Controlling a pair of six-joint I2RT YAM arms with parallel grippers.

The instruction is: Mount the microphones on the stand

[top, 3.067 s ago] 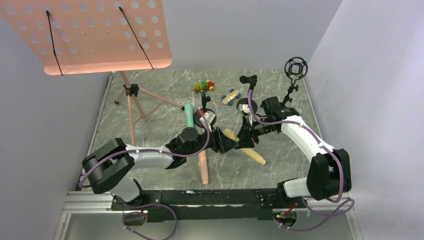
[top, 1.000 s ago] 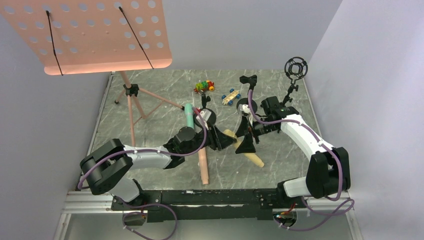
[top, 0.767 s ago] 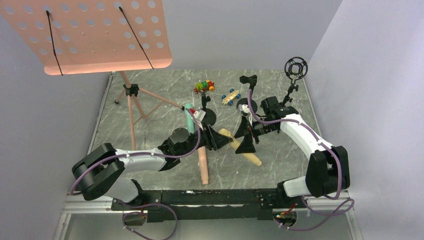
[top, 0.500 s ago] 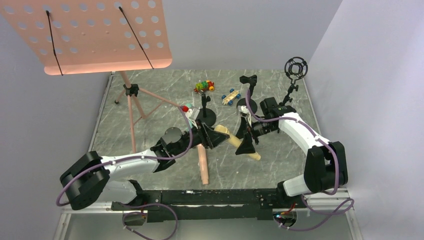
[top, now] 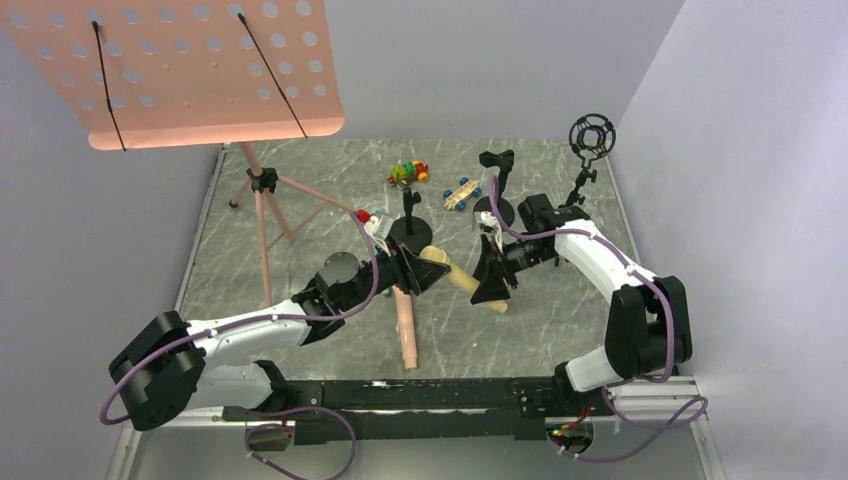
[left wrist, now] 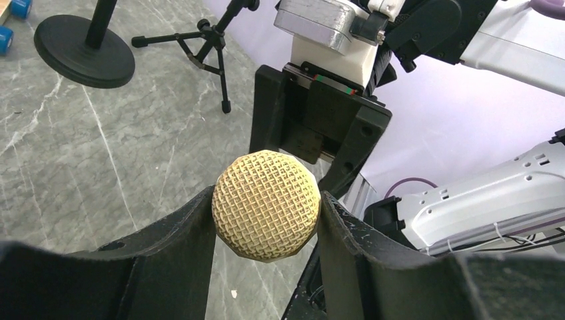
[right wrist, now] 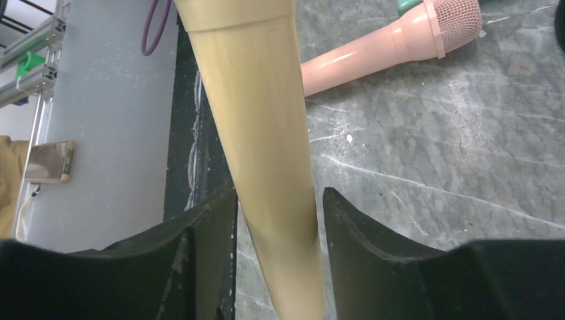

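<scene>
My left gripper [top: 422,270] is shut on the mesh head of the pale yellow microphone [top: 455,275]; in the left wrist view [left wrist: 265,198] both fingers press the head [left wrist: 266,207]. My right gripper [top: 492,288] straddles its handle [right wrist: 266,133] with the jaws a little apart [right wrist: 280,193], a thin gap showing on the right side. The microphone hangs above the table between the two grippers. The peach-pink microphone [top: 405,325] lies on the table below my left gripper and also shows in the right wrist view [right wrist: 386,47]. The mint-green microphone is almost hidden behind my left arm.
A round-base mic stand [top: 410,228] stands just behind my left gripper. A second clip stand [top: 497,162] and a tripod with a ring mount [top: 592,135] stand at the back right. Two toy cars [top: 408,173] lie at the back. A pink music stand [top: 262,185] is at the left.
My left gripper has pulled the yellow microphone up and to the left by its head. The handle has slid through my right gripper, which stayed almost in place. The left arm has drawn back to the left.
</scene>
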